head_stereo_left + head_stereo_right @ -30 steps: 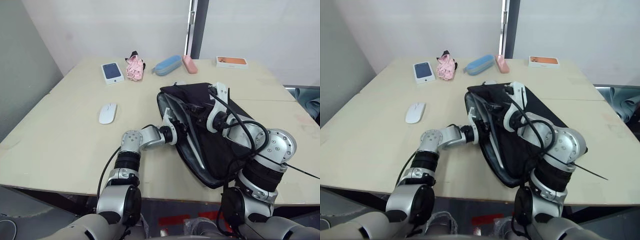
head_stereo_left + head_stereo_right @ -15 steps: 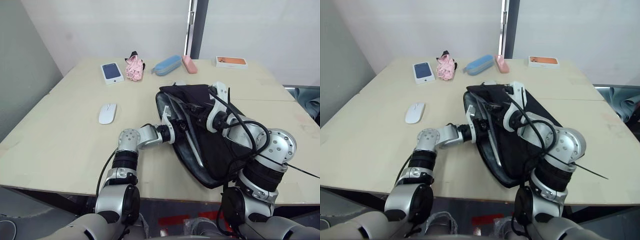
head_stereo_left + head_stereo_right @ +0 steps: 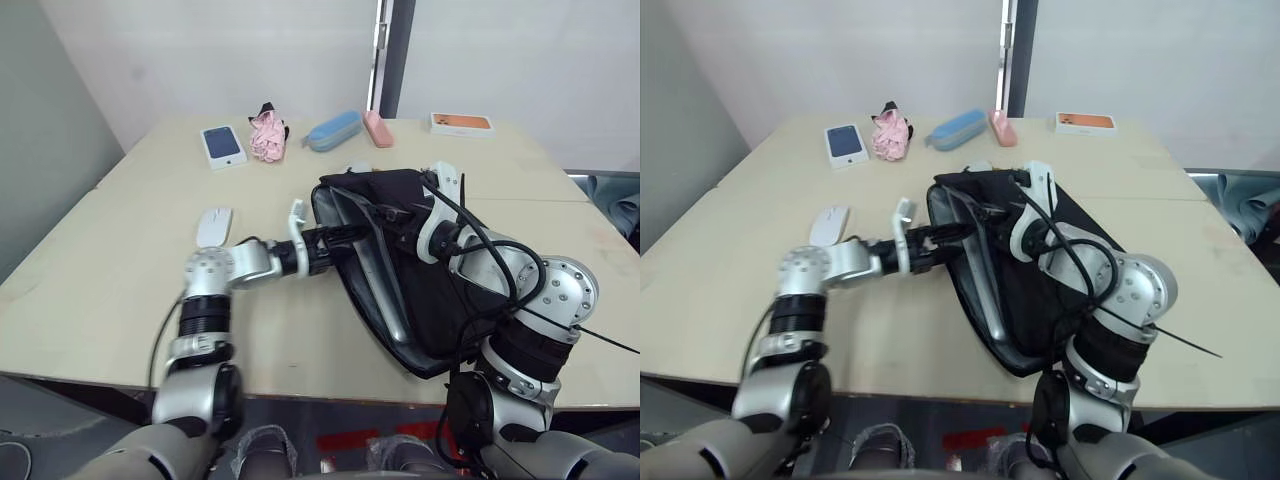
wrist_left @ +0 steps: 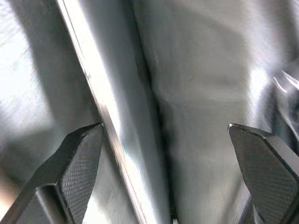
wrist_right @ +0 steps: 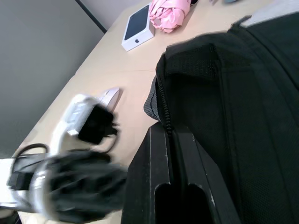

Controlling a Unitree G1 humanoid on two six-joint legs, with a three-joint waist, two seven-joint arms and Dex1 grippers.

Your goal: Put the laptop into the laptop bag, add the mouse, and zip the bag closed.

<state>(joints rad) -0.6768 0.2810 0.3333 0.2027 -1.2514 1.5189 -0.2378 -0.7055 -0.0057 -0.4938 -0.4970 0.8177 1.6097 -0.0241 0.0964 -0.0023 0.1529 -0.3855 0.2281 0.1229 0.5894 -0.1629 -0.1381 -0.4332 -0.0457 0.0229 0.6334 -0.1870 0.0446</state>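
While the laptop (image 3: 375, 285) sits inside the laptop bag (image 3: 440, 290) on the worktop (image 3: 120, 270), the left pincer (image 3: 345, 235) gapes wide at its mouth; the right pincer (image 5: 170, 163) pinches the bag's zipper edge; the mouse (image 3: 214, 226) lies apart.

No readable text, small logo on white box (image 5: 138, 40)

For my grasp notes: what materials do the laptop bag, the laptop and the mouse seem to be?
Laptop bag: black woven fabric, matte, creased and sagging. Laptop: probably metal, silver-grey, with a bright sheen along its edge. Mouse: likely glossy white plastic, smooth.
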